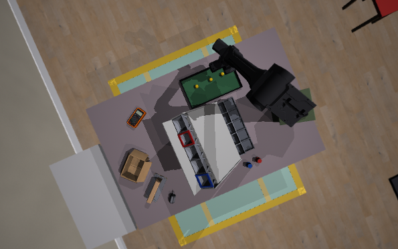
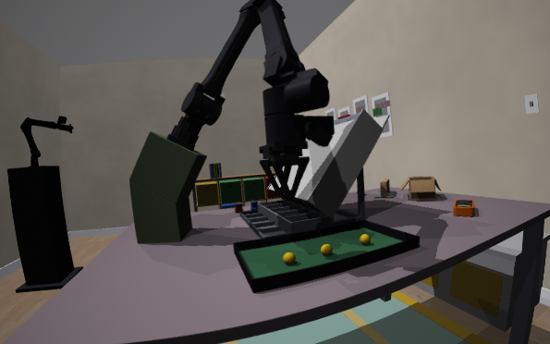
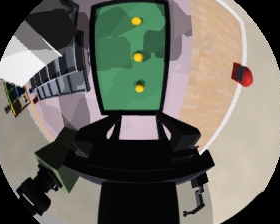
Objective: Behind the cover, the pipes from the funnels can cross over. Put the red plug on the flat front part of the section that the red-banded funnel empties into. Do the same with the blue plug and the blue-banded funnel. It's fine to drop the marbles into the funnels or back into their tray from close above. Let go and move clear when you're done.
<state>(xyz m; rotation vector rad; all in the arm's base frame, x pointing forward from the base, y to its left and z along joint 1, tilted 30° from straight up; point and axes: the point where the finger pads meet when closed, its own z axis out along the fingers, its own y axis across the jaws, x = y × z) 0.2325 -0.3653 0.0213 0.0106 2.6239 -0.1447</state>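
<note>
The half-open, empty gripper (image 2: 284,182) should drop straight down over the marble (image 1: 222,73) at the near end of the row, then close gently.

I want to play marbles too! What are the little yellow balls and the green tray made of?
The three small yellow marbles look hard and smooth, perhaps glass or plastic: each is evenly coloured and perfectly round. The shallow black-rimmed tray has a flat, dull green floor that looks like felt or matte plastic, since it shows no shine; its rim looks like rigid plastic. The look alone cannot settle either.
</note>
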